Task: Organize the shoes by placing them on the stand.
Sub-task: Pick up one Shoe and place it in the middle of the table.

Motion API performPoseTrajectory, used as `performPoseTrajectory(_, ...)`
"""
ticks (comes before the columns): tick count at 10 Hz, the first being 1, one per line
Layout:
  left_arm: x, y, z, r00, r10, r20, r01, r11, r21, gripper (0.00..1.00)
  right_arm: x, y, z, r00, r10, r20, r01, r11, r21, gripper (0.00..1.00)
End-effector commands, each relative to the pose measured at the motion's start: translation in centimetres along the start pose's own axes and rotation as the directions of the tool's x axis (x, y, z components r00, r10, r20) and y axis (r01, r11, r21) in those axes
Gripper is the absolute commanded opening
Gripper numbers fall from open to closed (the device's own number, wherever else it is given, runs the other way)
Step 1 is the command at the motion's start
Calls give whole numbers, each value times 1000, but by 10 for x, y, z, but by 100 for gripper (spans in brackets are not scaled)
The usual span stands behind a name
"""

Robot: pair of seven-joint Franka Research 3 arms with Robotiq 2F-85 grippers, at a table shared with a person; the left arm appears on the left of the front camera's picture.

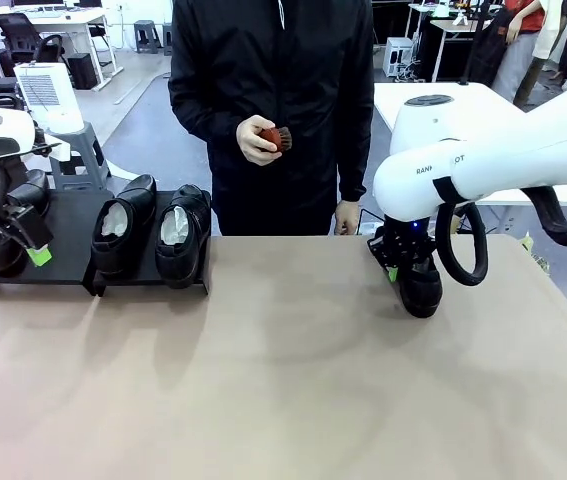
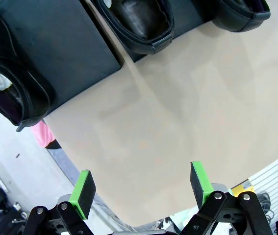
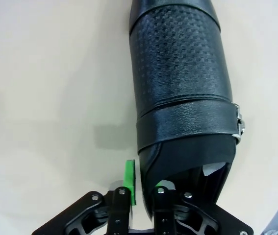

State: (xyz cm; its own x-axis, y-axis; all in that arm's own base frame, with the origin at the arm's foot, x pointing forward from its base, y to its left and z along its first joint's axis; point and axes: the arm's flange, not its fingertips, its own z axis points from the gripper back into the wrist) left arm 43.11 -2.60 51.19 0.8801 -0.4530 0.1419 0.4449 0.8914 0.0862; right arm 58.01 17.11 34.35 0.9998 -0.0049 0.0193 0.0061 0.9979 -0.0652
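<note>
**Right pincer grips a shoe; three shoes on the stand**

The right gripper [image 1: 395,262] is clenched on the collar of a black shoe [image 1: 421,288] standing on the table [image 1: 293,390] toward its far right edge. The right wrist view shows what the front view hides: the green pads [image 3: 130,182] pinch the heel rim, one pad outside and one inside the opening, and the shoe [image 3: 180,83] has an embossed upper, a buckled strap and its long axis running straight away from the wrist, toe farthest. From the front only its rounded dark bulk shows below the arm.

The left gripper [image 2: 143,188] is released, fingers wide apart, holding nothing, over the table's left edge just beside the stand [image 1: 68,215]. On the stand at the far left corner, one shoe [image 1: 8,235] sits at the left end and a pair [image 1: 153,230] on the right, paper-stuffed, toes away from the robot.

Behind the table a person holds a reddish-brown brush [image 1: 276,137] in one hand [image 1: 256,141].
</note>
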Motion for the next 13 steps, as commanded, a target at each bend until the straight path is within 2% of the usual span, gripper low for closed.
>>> performPoseTrajectory(1, -4, 0, 0, 1000, 2, 3, -2, 1000, -5, 100, 3, 1, 1, 1000, -5, 29, 5, 1000, -29, 0)
performPoseTrajectory(3, -4, 0, 0, 1000, 2, 3, -2, 1000, -5, 100, 2, 1, 1, 1000, -6, 24, 6, 999, -33, 0)
performPoseTrajectory(4, -4, 0, 0, 1000, 2, 3, -2, 1000, -5, 100, -2, 0, 7, 999, -47, -15, 47, 999, -27, 0)
performPoseTrajectory(7, -4, 0, 0, 1000, 2, 3, -2, 1000, -5, 100, -86, 21, 89, 990, -140, 17, 140, 990, 27, 0)
performPoseTrajectory(8, -4, 0, 0, 1000, 2, 3, -2, 1000, -5, 100, -115, 30, 103, 992, -127, -3, 127, 992, 26, 0)
performPoseTrajectory(9, -4, 0, 0, 1000, 2, 3, -2, 1000, -5, 100, -145, 39, 110, 992, -116, -46, 115, 993, -25, 0)
performPoseTrajectory(10, -4, 0, 0, 1000, 2, 3, -2, 1000, -5, 100, -165, 45, 114, 996, 16, -83, -18, 999, -28, 0)
performPoseTrajectory(11, -4, 0, 0, 1000, 2, 3, -2, 1000, -5, 100, -116, 36, 104, 995, -98, -20, 98, 995, 3, 0)
performPoseTrajectory(13, -4, 0, 0, 1000, 2, 3, -2, 1000, -5, 100, -116, 36, 104, 995, -98, -20, 98, 995, 3, 0)
